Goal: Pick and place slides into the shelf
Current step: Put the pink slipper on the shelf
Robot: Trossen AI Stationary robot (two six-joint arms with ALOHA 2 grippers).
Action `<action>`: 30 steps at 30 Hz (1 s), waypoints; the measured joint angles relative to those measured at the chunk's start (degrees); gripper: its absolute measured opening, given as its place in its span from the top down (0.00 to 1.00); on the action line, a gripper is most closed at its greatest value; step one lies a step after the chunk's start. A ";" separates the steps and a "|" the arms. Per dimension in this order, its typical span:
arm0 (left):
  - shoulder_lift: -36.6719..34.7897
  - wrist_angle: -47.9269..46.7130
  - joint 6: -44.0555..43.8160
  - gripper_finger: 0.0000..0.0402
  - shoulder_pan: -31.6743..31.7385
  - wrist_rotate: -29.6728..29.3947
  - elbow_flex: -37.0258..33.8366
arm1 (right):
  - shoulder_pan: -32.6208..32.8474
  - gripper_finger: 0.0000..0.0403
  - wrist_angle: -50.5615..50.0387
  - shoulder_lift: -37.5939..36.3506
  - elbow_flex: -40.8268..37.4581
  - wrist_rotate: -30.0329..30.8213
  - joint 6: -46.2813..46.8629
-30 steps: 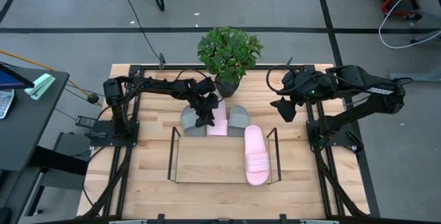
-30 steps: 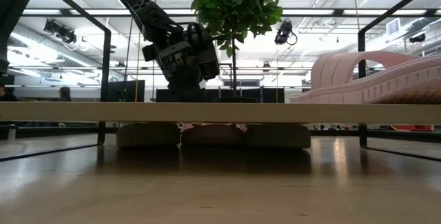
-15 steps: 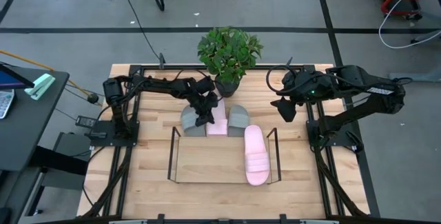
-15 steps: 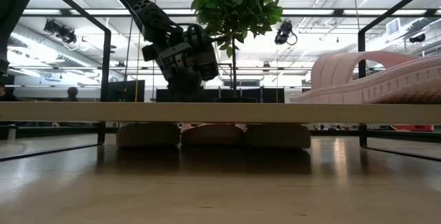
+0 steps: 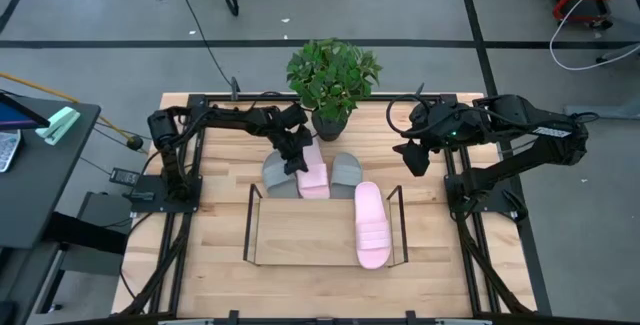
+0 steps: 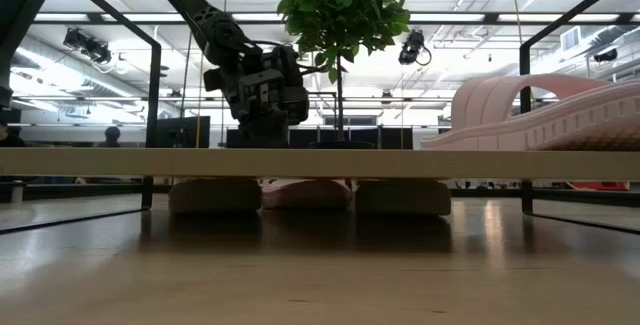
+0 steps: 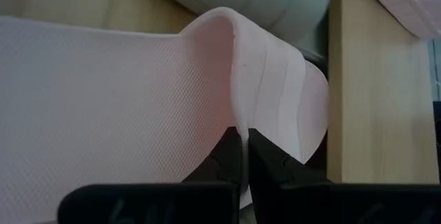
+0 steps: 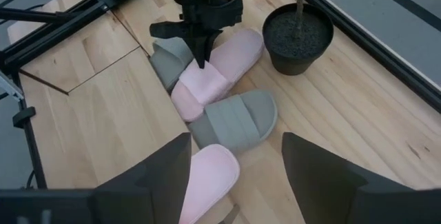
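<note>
A pale pink slide (image 5: 314, 173) lies on the table between two grey slides (image 5: 278, 178) (image 5: 346, 170), just beyond the shelf (image 5: 300, 235). My left gripper (image 5: 297, 158) is shut on this pink slide's strap. A second pink slide (image 5: 372, 225) lies on the right end of the shelf's wood board. In the low view the shelf board (image 6: 200, 161) hides the left fingertips. My right gripper (image 5: 415, 160) hangs open high over the table's right side, away from the slides. My left gripper pinches the pink slide's strap (image 7: 241, 124) between its two fingers (image 7: 265, 165), at the strap's edge, which stands up in a narrow ridge (image 7: 234, 58) ahead of them. The fingers slant down from the table's far left. The slide (image 8: 210, 76) lies askew between the grey ones.
A potted plant (image 5: 333, 75) stands at the far edge, right behind the slides, its pot (image 8: 298, 38) close to the pink slide's far end. The shelf's thin black wire ends (image 5: 249, 220) (image 5: 398, 220) rise at both sides. Bare wood (image 5: 215, 185) lies to the left.
My left gripper has swung a little toward the table's far edge and rolled its wrist. The pink slide under it has turned slightly and now lies askew between the grey slides, which have stayed put.
</note>
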 joint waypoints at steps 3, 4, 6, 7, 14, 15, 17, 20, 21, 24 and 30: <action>0.00 -0.21 -1.57 0.97 0.82 -0.02 -0.01 | 0.00 0.43 0.00 0.02 -0.02 0.01 -0.02; 0.00 -0.21 -2.24 0.97 1.07 -0.01 -0.02 | 0.00 0.43 0.00 0.02 -0.02 0.01 -0.02; 0.00 -0.18 -2.93 0.97 1.57 -0.11 -0.02 | 0.00 0.43 0.00 0.01 -0.01 0.02 -0.01; 0.00 -0.16 -3.09 0.97 1.90 -0.15 -0.02 | 0.00 0.43 0.00 0.01 0.00 0.09 -0.02; -0.85 -0.23 -3.03 0.97 3.80 -0.63 -0.11 | 0.00 0.43 0.00 0.02 -0.02 0.23 0.19; -1.36 -0.47 -2.79 0.97 4.20 -0.83 -0.11 | 0.00 0.43 0.00 0.02 -0.02 0.25 0.22; -2.43 -0.58 -2.69 0.97 5.17 -0.82 -0.11 | 0.00 0.43 -0.01 0.02 -0.02 0.26 0.22; -4.00 -1.59 -2.61 0.97 7.03 -0.93 -0.11 | 0.00 0.43 -0.02 0.02 -0.02 0.31 0.22; -4.44 -2.20 -2.57 0.97 7.75 -1.03 -0.11 | 0.00 0.43 0.00 0.02 -0.02 0.31 0.22; -5.52 -4.43 -0.99 0.97 10.08 -1.35 -0.11 | 0.00 0.43 0.00 0.02 -0.02 0.35 0.22; -8.46 -8.42 1.97 0.97 14.69 -2.14 -0.11 | 0.00 0.43 0.00 0.02 -0.02 0.49 0.24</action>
